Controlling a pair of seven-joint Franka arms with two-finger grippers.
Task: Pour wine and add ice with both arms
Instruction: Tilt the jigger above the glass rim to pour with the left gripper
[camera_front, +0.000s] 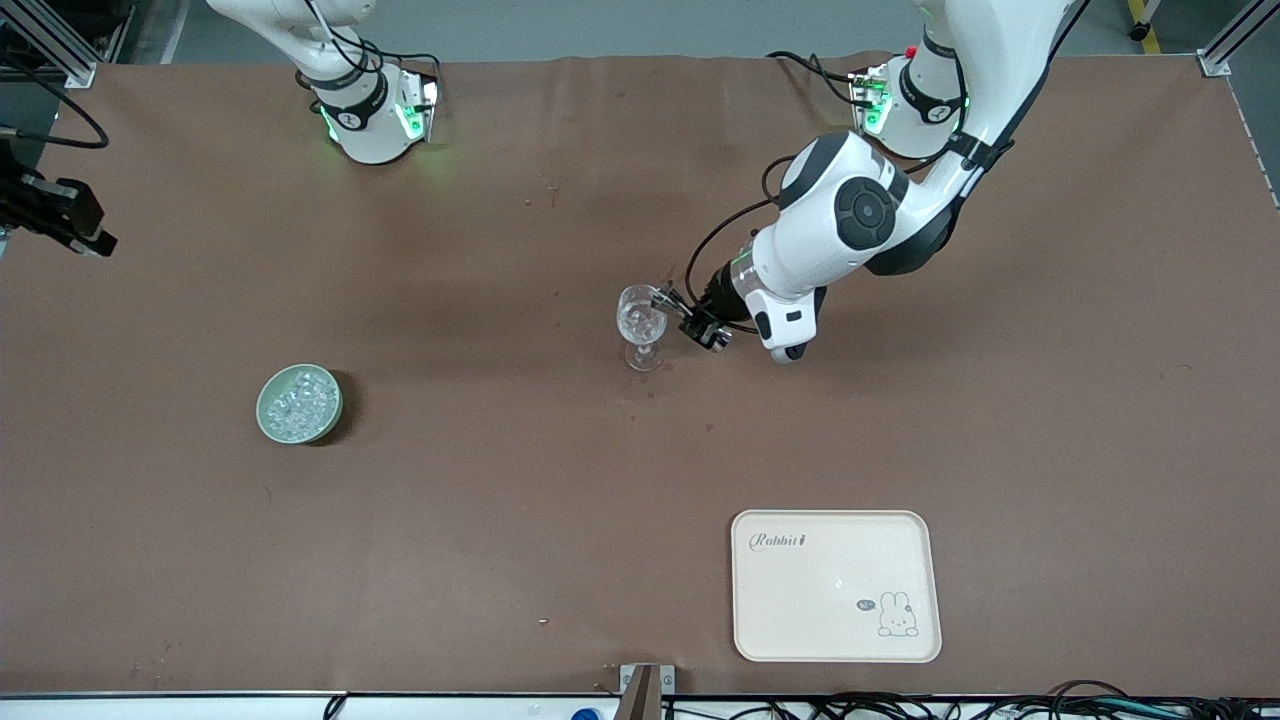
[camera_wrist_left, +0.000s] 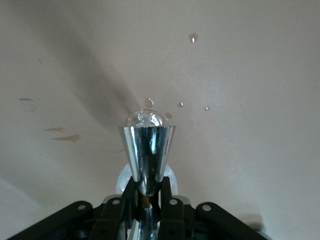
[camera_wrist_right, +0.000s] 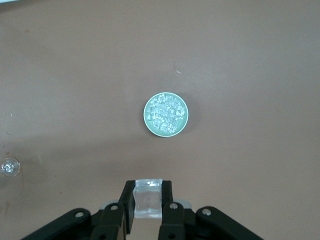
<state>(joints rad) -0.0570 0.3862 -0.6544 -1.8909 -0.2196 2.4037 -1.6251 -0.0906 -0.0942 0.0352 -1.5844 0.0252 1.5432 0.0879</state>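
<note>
A clear stemmed wine glass (camera_front: 640, 328) stands mid-table, and it also shows in the right wrist view (camera_wrist_right: 10, 166). My left gripper (camera_front: 682, 313) is beside its rim, shut (camera_wrist_left: 147, 194) on a shiny cone-shaped metal jigger (camera_wrist_left: 148, 150). The jigger's wide end (camera_front: 664, 297) points over the glass. My right gripper (camera_wrist_right: 148, 201) is at the left edge of the front view. It is high over the table and shut on one clear ice cube (camera_wrist_right: 148, 199). A green bowl (camera_front: 264, 405) full of ice (camera_front: 300, 400) sits toward the right arm's end, with its rim (camera_wrist_right: 146, 115) and ice (camera_wrist_right: 166, 114) below the right gripper.
A cream tray (camera_front: 830, 600) with a rabbit print lies near the front camera toward the left arm's end. Small droplets (camera_wrist_left: 193, 37) dot the brown table by the glass. My black right gripper sticks in at the right arm's end.
</note>
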